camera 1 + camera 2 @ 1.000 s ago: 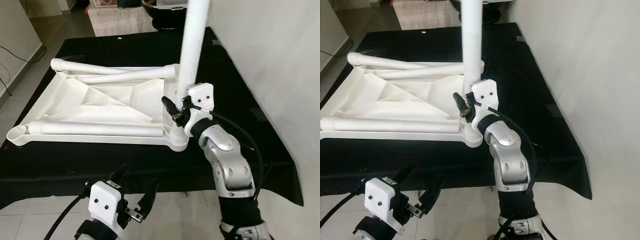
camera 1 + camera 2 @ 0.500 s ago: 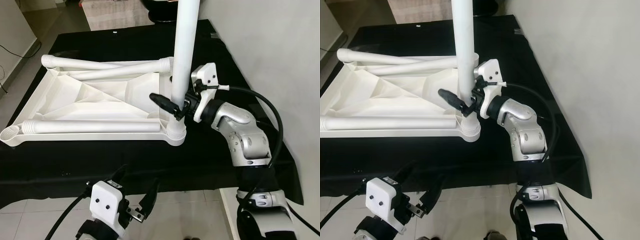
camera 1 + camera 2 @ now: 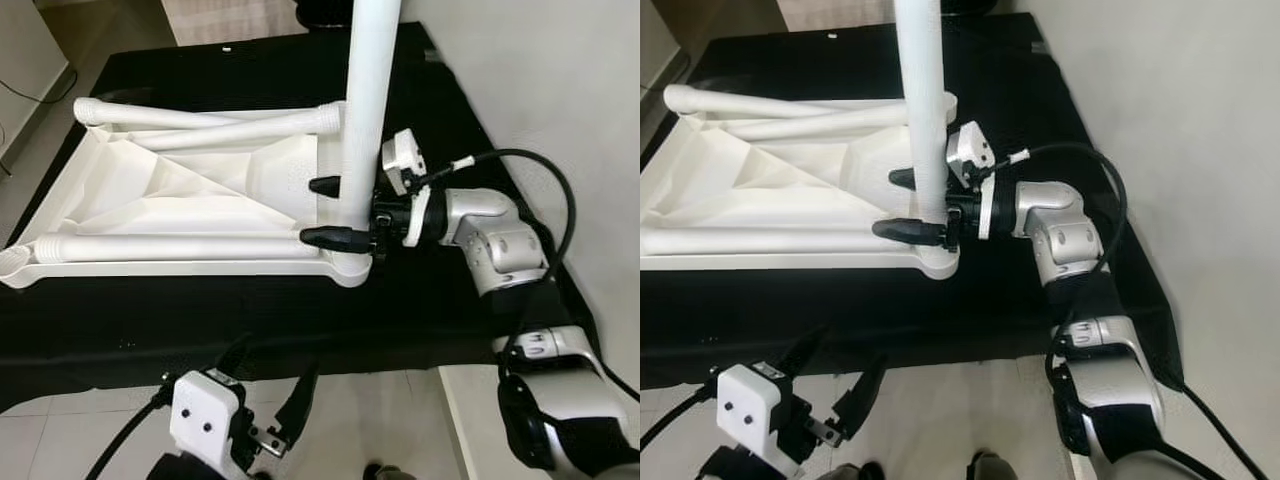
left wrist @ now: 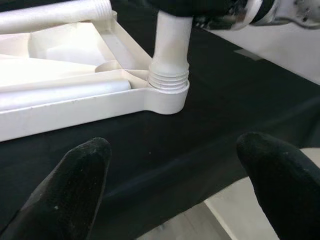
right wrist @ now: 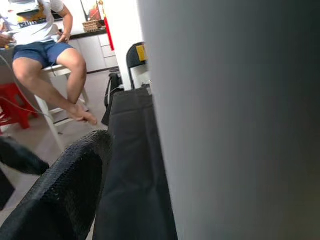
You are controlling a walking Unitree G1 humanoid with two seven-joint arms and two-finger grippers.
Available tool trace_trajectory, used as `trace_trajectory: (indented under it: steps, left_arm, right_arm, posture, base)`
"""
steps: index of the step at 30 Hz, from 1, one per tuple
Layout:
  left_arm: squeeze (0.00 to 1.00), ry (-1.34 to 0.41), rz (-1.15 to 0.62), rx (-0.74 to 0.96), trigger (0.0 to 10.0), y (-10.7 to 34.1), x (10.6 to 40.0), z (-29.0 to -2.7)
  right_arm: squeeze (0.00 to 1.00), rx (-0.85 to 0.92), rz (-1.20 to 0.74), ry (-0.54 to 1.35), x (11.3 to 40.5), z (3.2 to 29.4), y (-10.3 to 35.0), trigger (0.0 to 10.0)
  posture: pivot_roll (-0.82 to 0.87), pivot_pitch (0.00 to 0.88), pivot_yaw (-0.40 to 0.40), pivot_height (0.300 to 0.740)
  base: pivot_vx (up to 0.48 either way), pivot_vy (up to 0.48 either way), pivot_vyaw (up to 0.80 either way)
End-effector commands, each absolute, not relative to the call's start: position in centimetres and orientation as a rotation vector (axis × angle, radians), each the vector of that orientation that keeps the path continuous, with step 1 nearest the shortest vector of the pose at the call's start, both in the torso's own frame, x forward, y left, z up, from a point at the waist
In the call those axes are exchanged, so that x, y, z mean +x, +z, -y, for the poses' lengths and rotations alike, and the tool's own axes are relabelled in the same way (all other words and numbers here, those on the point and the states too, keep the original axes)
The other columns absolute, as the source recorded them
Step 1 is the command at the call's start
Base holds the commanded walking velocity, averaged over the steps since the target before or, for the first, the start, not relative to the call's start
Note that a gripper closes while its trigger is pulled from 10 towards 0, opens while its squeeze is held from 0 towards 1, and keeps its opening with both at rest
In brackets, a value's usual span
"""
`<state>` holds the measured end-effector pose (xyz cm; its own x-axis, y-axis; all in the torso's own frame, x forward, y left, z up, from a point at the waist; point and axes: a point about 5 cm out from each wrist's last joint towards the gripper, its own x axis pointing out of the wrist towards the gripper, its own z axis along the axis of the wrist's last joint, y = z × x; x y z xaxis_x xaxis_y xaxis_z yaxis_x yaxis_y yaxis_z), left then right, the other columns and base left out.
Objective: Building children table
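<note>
right gripper (image 3: pixel 335 212) rotated sideways; black cloth (image 3: pixel 450 300), tiled floor (image 3: pixel 80 430).

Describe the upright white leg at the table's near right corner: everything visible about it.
The upright leg is a smooth white tube, plastic by its look, standing vertical in the near right corner socket of the upside-down tabletop. Its ribbed, threaded base sits at the socket's collar. The right gripper has a black finger on either side just above the base. Its top runs out of frame.
</note>
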<state>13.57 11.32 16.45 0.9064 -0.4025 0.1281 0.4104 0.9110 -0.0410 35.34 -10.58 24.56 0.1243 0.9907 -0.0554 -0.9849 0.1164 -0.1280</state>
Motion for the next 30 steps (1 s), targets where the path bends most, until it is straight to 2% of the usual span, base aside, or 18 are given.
trace_trajectory:
  steps: [1, 2, 3, 4, 9, 16, 20, 22, 24, 25, 26, 27, 28, 29, 30]
  left_arm:
    - [0.0, -0.428, 0.091, -0.065, 10.0, 16.3, 13.2, -11.4]
    - [0.0, -0.444, 0.092, -0.056, 10.0, 16.5, 13.2, -11.4]
    - [0.0, -0.444, 0.092, -0.056, 10.0, 16.5, 13.2, -11.4]
    - [0.0, -0.442, 0.104, -0.041, 10.0, 16.8, 13.5, -11.5]
    - [0.0, -0.439, 0.159, 0.018, 10.0, 17.6, 15.2, -11.7]
    - [0.0, -0.455, 0.15, 0.016, 10.0, 17.4, 15.2, -11.7]
    - [0.0, -0.451, 0.148, 0.015, 10.0, 17.3, 15.3, -11.6]
    - [0.0, -0.45, 0.147, 0.016, 10.0, 17.3, 15.4, -11.6]
    - [0.0, -0.448, 0.146, 0.016, 10.0, 17.3, 15.5, -11.7]
    - [0.0, -0.448, 0.146, 0.016, 10.0, 17.3, 15.5, -11.7]
    - [0.0, -0.443, 0.149, 0.014, 10.0, 17.4, 15.6, -11.8]
    - [0.0, -0.443, 0.149, 0.014, 10.0, 17.4, 15.6, -11.8]
    - [0.0, -0.443, 0.153, 0.011, 10.0, 17.4, 15.9, -11.8]
    - [0.0, -0.444, 0.154, 0.009, 10.0, 17.4, 16.1, -11.8]
    - [0.0, -0.454, 0.155, 0.008, 10.0, 17.3, 16.3, -11.7]
  right_arm:
    - [0.0, -0.159, 0.033, 1.545, 34.9, 8.6, 24.0, 10.0]
    - [0.0, -0.165, 0.031, 1.552, 35.1, 8.5, 24.0, 4.2]
    - [0.0, -0.165, 0.031, 1.552, 35.1, 8.5, 24.0, 4.2]
    - [0.0, -0.166, 0.031, 1.554, 35.3, 8.6, 24.2, 0.0]
    - [0.0, -0.182, 0.026, 1.565, 35.9, 8.9, 24.6, 0.0]
    - [0.0, -0.25, 0.034, 1.544, 35.9, 10.0, 24.7, 0.0]
    - [0.0, -0.249, 0.013, 1.301, 35.5, 11.2, 23.8, 0.0]
    - [0.0, -0.242, -0.001, 1.266, 35.5, 11.3, 23.5, 0.0]
    - [0.0, -0.131, -0.047, 0.862, 34.3, 10.4, 21.1, 0.0]
    - [0.0, -0.131, -0.047, 0.862, 34.3, 10.4, 21.1, 0.0]
    - [0.0, -0.115, -0.108, 0.723, 31.1, 9.3, 18.2, 0.0]
    - [0.0, -0.115, -0.108, 0.723, 31.1, 9.3, 18.2, 0.0]
    - [0.0, -0.072, -0.158, 0.618, 28.6, 8.6, 16.7, 0.0]
    - [0.0, -0.047, -0.183, 0.589, 27.2, 8.2, 16.1, 0.0]
    - [0.0, -0.041, -0.171, 0.557, 26.9, 7.9, 16.0, 0.0]
  posture:
    - [0.09, 0.289, 0.051, 0.74]
    - [0.09, 0.297, 0.053, 0.74]
    - [0.09, 0.297, 0.053, 0.74]
    - [0.09, 0.304, 0.052, 0.74]
    - [0.08, 0.31, 0.051, 0.74]
    - [0.06, 0.31, 0.061, 0.74]
    - [0.02, 0.305, 0.048, 0.74]
    - [0.02, 0.305, 0.048, 0.74]
    - [0.01, 0.31, 0.043, 0.74]
    - [0.01, 0.31, 0.043, 0.74]
    - [-0.03, 0.321, 0.066, 0.74]
    - [-0.03, 0.321, 0.066, 0.74]
    - [-0.03, 0.323, 0.076, 0.74]
    - [-0.03, 0.323, 0.076, 0.74]
    - [-0.04, 0.307, 0.086, 0.74]
  base:
    - [0.0, 0.0, 0.0]
    - [0.0, 0.0, 0.0]
    - [0.0, 0.0, 0.0]
    - [0.0, 0.0, 0.0]
    - [0.0, 0.0, 0.0]
    - [0.0, 0.0, 0.0]
    - [0.0, 0.0, 0.0]
    - [0.0, 0.0, 0.0]
    - [0.0, 0.0, 0.0]
    - [0.0, 0.0, 0.0]
    - [0.0, 0.0, 0.0]
    - [0.0, 0.0, 0.0]
    - [0.0, 0.0, 0.0]
    - [0.0, 0.0, 0.0]
    - [0.0, 0.0, 0.0]
